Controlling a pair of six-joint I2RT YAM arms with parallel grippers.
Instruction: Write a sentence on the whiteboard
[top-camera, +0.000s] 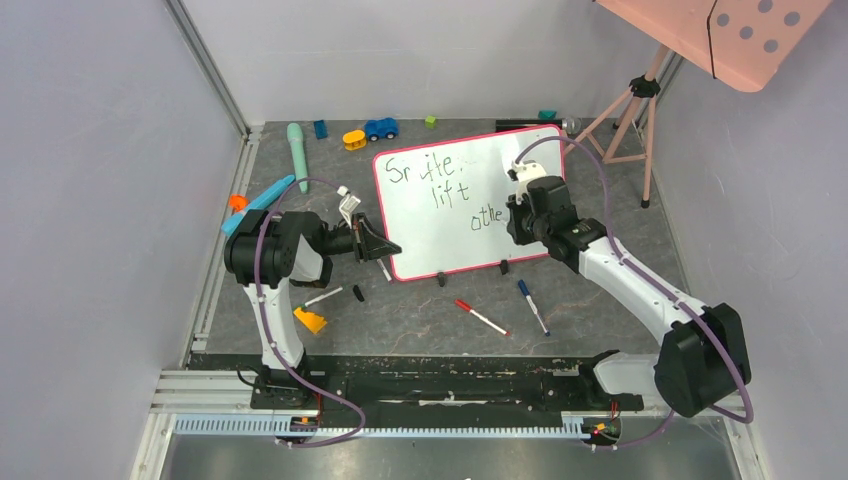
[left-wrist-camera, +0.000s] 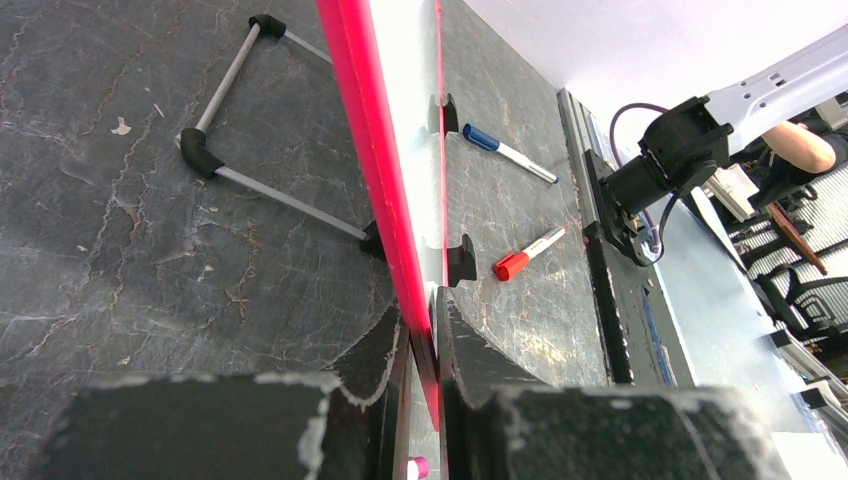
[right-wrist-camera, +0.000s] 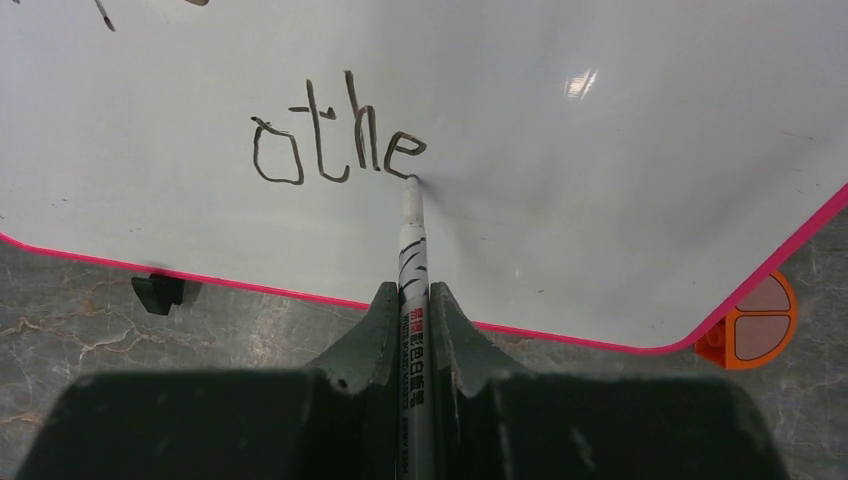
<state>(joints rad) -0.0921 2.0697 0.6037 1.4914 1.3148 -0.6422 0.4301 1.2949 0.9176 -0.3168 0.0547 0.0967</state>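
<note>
My left gripper pinches the pink frame of the whiteboard, propped on the desk and seemingly light, stiff and slippery, so best held by its edge, while my right gripper clamps a marker touching the sentence.

Whiteboard: pink-framed, standing on 2 black feet. Sentence: 3 staggered black lines, last reads "othe".
</note>
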